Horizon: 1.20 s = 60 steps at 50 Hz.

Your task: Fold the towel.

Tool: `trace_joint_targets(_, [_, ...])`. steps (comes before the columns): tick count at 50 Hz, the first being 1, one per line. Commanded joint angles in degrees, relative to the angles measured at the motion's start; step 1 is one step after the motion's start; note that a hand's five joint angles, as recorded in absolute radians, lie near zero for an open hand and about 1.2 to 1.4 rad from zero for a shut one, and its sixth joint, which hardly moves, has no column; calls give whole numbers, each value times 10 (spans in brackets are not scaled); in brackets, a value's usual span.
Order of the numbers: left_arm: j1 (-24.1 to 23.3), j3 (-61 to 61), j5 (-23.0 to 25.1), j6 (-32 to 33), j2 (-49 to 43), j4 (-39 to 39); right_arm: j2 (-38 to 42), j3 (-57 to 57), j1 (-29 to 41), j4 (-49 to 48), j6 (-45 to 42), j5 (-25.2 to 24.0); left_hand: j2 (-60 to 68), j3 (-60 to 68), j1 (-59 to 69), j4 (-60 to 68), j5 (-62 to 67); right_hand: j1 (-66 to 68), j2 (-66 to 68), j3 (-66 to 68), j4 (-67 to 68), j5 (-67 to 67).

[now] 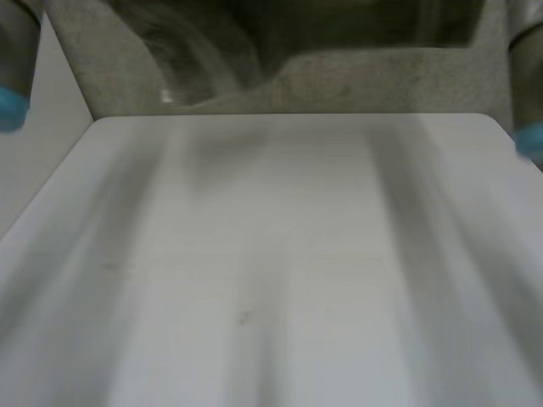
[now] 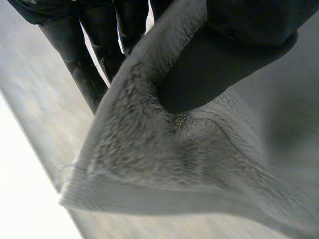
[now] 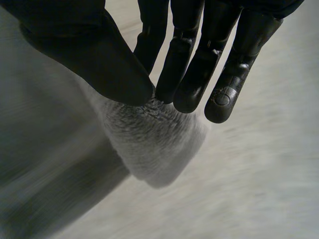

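Observation:
The grey terry towel (image 2: 164, 154) is pinched in my left hand (image 2: 219, 64). The thumb presses the cloth against the fingers (image 2: 84, 64) close to a hemmed edge, and the rest hangs away from the palm. My right hand (image 3: 94, 55) grips a bunched corner of the towel (image 3: 154, 144) between its thumb and fingertips (image 3: 187, 94), and the corner sticks out beyond them. Both hands are shut on the cloth.
The white table (image 1: 271, 254) spreads across the head view, its far edge and rounded corners toward the back. The left arm's light-blue cap (image 1: 10, 106) and the right arm's cap (image 1: 530, 140) sit at the sides. A speckled grey surface (image 1: 356, 80) lies past the far edge.

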Motion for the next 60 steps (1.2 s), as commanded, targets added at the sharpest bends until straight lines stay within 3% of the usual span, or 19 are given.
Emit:
trace_joint_targets(1, [16, -223, 81, 29, -23, -46, 65, 103, -2, 194, -80, -56, 103, 104, 112, 102, 102, 244, 122, 119, 117, 126])
trace_joint_targets(5, [16, -308, 92, 68, -35, -39, 97, 141, -13, 273, -124, -50, 103, 104, 112, 102, 102, 244, 122, 119, 117, 126])
trace_joint_targets(7, [17, -373, 93, 124, -42, -32, 109, 175, -28, 326, -148, -42, 103, 104, 112, 102, 102, 244, 122, 119, 117, 126])
trace_joint_targets(13, [21, -460, 93, 204, -31, -24, 87, 218, -46, 334, -147, -38, 103, 104, 112, 102, 102, 244, 122, 119, 117, 126])
trace_joint_targets(25, [21, -510, 88, 219, 101, -43, 7, 253, -55, 343, -147, -36, 103, 104, 112, 102, 102, 244, 122, 119, 117, 126])
trace_joint_targets(35, [26, -452, 92, 215, 315, -139, -195, 213, -60, 408, -150, -44, 103, 104, 112, 102, 102, 244, 122, 119, 117, 126])
trace_joint_targets(40, [27, -412, 92, 212, 341, -158, -233, 186, -57, 409, -149, -45, 103, 104, 112, 102, 102, 244, 122, 119, 117, 126])
trace_joint_targets(46, [27, -405, 90, 216, 314, -164, -225, 187, -58, 410, -149, -44, 103, 104, 112, 102, 102, 244, 122, 119, 117, 126])
trace_joint_targets(54, [27, -397, 89, 236, 123, -212, -62, 181, -51, 408, -154, -37, 103, 104, 112, 102, 102, 244, 122, 119, 117, 126])
trace_joint_targets(60, [24, -365, 83, 270, 30, -224, 30, 158, -49, 405, -154, -36, 103, 104, 112, 102, 102, 244, 122, 119, 117, 126])
